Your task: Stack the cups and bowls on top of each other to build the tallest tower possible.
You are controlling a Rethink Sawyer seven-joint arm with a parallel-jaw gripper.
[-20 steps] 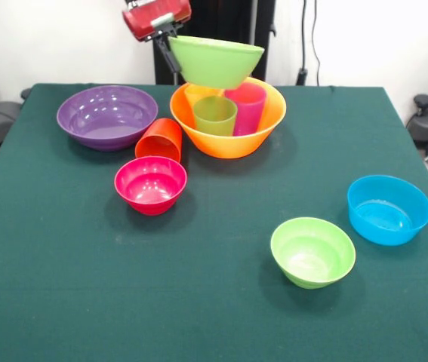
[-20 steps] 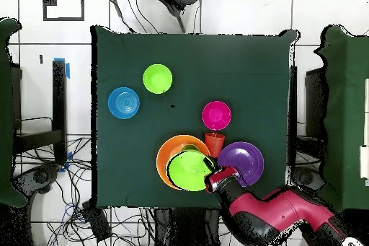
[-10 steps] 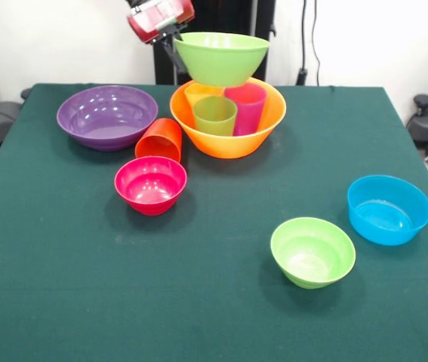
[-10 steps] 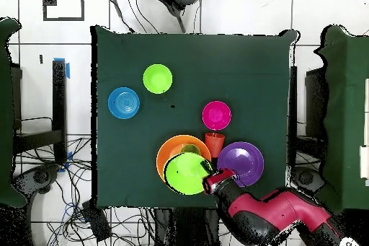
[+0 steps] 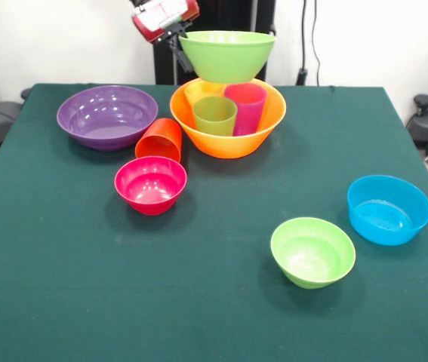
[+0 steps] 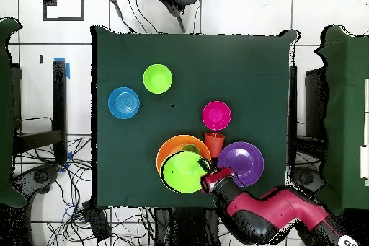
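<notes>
The large orange bowl [image 5: 229, 136] [image 6: 171, 154] stands at the far middle of the table with yellow [image 5: 198, 92], light green [image 5: 215, 115] and magenta [image 5: 247, 104] cups upright inside it. My gripper [image 5: 183, 50] [image 6: 207, 179] is shut on the rim of the large light-green bowl [image 5: 227, 56] [image 6: 184, 171], holding it level just above those cups. An orange-red cup [image 5: 160, 139] [image 6: 214, 142] lies tilted between the orange bowl and the purple bowl [image 5: 107, 115] [image 6: 240, 162].
A small pink-red bowl [image 5: 151, 183] [image 6: 216, 115] sits in front of the orange-red cup. A small light-green bowl [image 5: 312, 251] [image 6: 157, 78] and a blue bowl [image 5: 389, 209] [image 6: 123, 102] stand apart on the green table [image 5: 63, 286].
The gripper has shifted the large light-green bowl slightly right in the front view, over the cups.
</notes>
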